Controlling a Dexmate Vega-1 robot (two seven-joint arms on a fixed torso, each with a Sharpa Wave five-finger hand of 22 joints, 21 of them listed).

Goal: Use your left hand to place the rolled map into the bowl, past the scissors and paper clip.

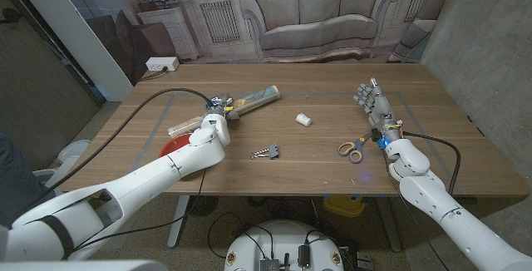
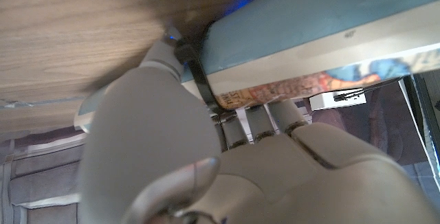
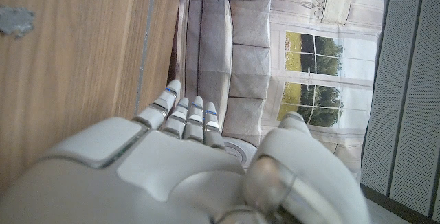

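Note:
The rolled map lies slanted across the table's left half, pale with a blue-green printed end. My left hand grips it around the middle. In the left wrist view the fingers wrap the map close under the wood. The red bowl sits near the front left edge, partly hidden by my left forearm. A small metal paper clip lies at the front middle, and orange-handled scissors lie to its right. My right hand stands beyond the scissors, fingers apart and holding nothing.
A small white cylinder lies mid-table between the map and the scissors. A black cable curves over the table's left side. The wooden table runs alongside my right hand in the right wrist view.

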